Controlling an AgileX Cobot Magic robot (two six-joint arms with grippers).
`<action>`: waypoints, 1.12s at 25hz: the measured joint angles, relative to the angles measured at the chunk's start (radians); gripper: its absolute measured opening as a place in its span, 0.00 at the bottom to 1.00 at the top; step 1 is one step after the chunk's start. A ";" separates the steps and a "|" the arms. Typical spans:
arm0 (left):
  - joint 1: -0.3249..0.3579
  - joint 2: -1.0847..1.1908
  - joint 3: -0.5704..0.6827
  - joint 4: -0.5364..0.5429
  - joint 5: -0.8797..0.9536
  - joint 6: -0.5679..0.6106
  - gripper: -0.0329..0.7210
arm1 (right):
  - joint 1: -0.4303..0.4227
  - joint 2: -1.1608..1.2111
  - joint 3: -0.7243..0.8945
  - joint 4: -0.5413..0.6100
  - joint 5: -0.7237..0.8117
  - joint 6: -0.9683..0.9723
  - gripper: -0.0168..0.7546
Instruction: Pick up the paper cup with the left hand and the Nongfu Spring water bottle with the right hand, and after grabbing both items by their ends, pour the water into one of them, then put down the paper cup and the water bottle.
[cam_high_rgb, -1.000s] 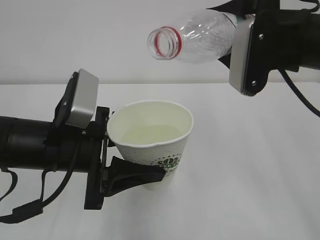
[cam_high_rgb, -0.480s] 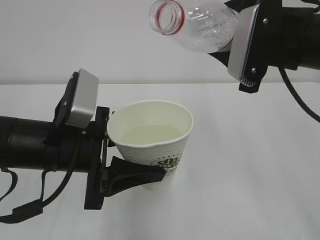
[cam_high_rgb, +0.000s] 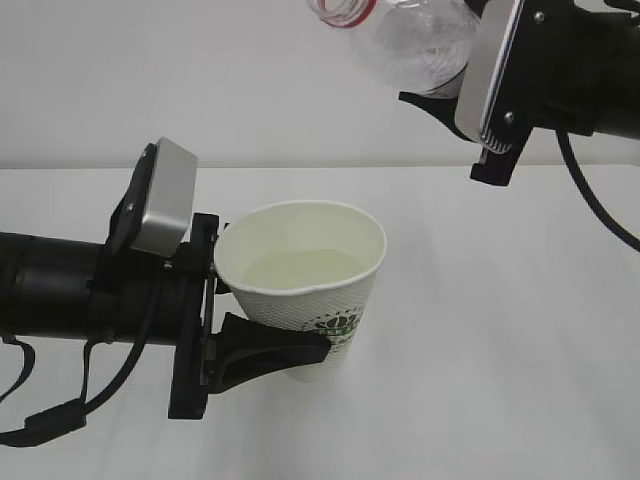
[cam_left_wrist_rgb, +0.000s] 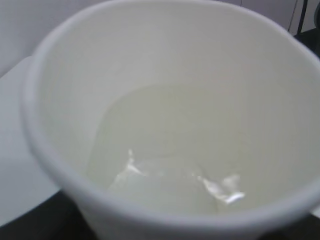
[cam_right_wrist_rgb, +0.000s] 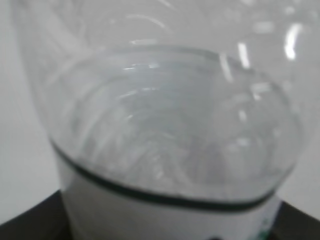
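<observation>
The left hand (cam_high_rgb: 262, 340) is clamped on the lower wall of the paper cup (cam_high_rgb: 305, 280), one black finger visible along the near side below the rim; the cup appears toward the middle of the tabletop (cam_high_rgb: 500, 330), and whether its base touches the surface cannot be told. The right hand (cam_high_rgb: 455, 85) is clamped on the body of the Nongfu Spring water bottle (cam_high_rgb: 415, 40), held high above the far edge of the tabletop with the red-ringed neck tilted up and to the left, partly cut off by the top of the exterior view. No stream is visible; the pour appears complete, leaving the set-down of both items. Risks: the cup is thin tapered paper carrying water (cam_left_wrist_rgb: 165, 165), so excess finger pressure could fold the wall and spill, and a tilted or abrupt placement could slosh liquid over the rim. The bottle is capless, clear, ribbed thin plastic; lowering it before it is upright could release residual drops, and the ribbed wall may flex or slip in the grip. Materials: the cup has a matte white outside with a green printed logo and a smooth cream inside; the bottle wall is glossy and reflective; the tabletop is plain matte white.
</observation>
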 joint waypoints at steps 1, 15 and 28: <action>0.000 0.000 0.000 0.000 0.000 0.000 0.70 | 0.000 0.000 0.000 0.000 -0.001 0.012 0.62; 0.000 0.000 0.000 0.000 0.022 0.000 0.70 | 0.000 0.000 0.000 0.000 -0.002 0.251 0.62; 0.000 0.000 0.000 0.000 0.025 0.000 0.70 | 0.000 0.000 0.000 0.000 -0.005 0.362 0.62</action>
